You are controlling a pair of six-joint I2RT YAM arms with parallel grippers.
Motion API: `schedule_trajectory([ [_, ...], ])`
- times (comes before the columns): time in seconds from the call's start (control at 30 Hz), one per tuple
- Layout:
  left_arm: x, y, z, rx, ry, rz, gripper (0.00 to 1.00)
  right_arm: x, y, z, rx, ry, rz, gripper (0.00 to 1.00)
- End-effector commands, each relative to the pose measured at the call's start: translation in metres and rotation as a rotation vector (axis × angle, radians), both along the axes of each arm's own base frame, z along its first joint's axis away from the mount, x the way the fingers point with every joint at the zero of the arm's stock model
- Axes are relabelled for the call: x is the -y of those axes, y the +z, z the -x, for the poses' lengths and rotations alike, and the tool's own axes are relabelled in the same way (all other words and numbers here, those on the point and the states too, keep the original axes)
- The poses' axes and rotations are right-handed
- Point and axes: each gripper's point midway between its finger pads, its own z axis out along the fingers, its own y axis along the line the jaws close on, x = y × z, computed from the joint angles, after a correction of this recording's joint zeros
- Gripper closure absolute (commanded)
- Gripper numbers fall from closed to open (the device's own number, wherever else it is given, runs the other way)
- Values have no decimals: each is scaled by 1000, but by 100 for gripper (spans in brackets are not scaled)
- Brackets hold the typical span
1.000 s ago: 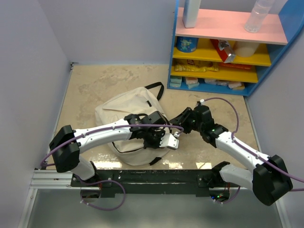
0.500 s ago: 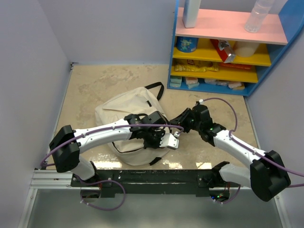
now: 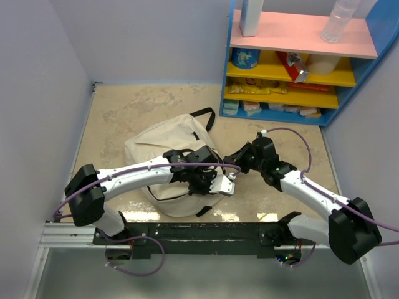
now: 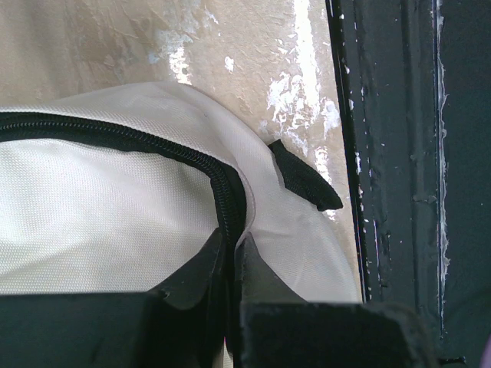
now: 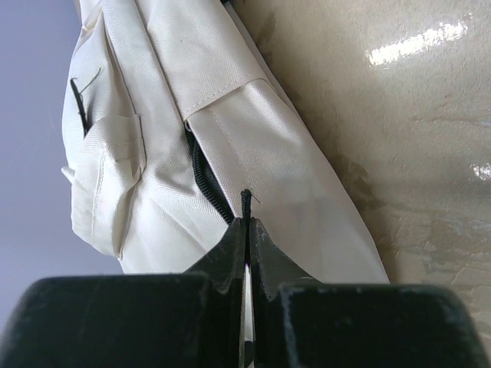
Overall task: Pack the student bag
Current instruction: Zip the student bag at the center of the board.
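The student bag [image 3: 163,144], beige fabric with a black zipper, lies on the table's middle left. My left gripper [image 3: 211,182] is at its near right edge. In the left wrist view its jaws [image 4: 232,245] are shut on the bag's fabric edge right beside the black zipper [image 4: 115,136]. My right gripper [image 3: 234,164] reaches the bag from the right. In the right wrist view it [image 5: 246,224] is shut on a thin black zipper tab [image 5: 245,201] that sticks out past its tips. The bag's inside is hidden.
A blue shelf unit [image 3: 232,68] with pink and yellow boards holds bottles and packets at the back right. Grey walls close in the left and right sides. A black mounting rail [image 3: 187,230] runs along the near edge. A black strap end [image 4: 307,181] lies by the bag's corner.
My right gripper has closed from part open onto the black zipper tab. The left gripper and the bag have stayed where they were.
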Motion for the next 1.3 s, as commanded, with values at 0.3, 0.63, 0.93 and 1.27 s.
schedule_trajectory([
  [0.3,10,16,-9,49,-7,76,100,-7,55,-61,192,-36,80,100],
  [0.63,11,20,-6,41,-31,86,100,-20,51,-107,215,-42,169,100],
  [0.93,13,22,-1,12,-54,85,100,-29,74,-163,300,-93,243,100],
  [1.27,28,54,-68,32,193,196,67,-63,105,-219,420,-12,279,100],
])
